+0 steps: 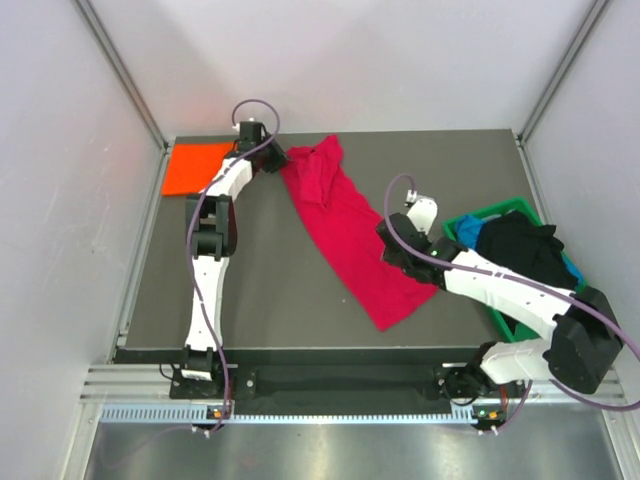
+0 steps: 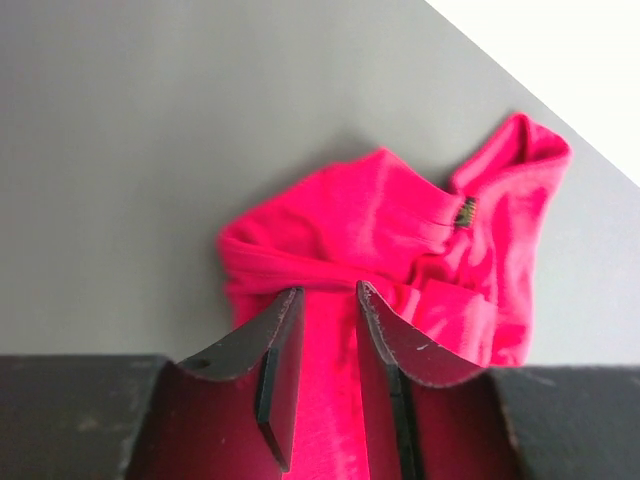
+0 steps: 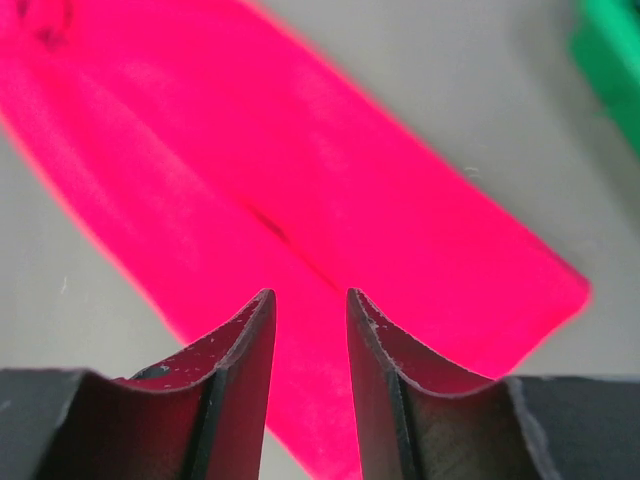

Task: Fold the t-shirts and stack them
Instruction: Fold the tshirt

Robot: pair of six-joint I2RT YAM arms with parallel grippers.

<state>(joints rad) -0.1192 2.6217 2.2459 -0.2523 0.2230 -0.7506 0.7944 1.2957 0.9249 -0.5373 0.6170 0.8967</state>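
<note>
Crimson-red cloth t-shirt [image 1: 350, 235] lies diagonally; left gripper [image 2: 326, 292], narrowly parted, straddles its far end, grip unclear; right gripper [image 3: 308, 295], slightly open, holds nothing.

The left arm [image 1: 205, 270] stretches straight toward the far side, the left gripper [image 2: 325, 295] tipped down with fingers narrowly parted, while the right arm [image 1: 500, 285] folds inward, the right gripper [image 3: 308, 295] equally slightly parted.

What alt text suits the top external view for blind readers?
A long crimson-red cloth t-shirt lies diagonally on the dark table, between the left gripper and right gripper. A flat orange t-shirt lies far left; a green plastic bin holds dark clothes.
</note>
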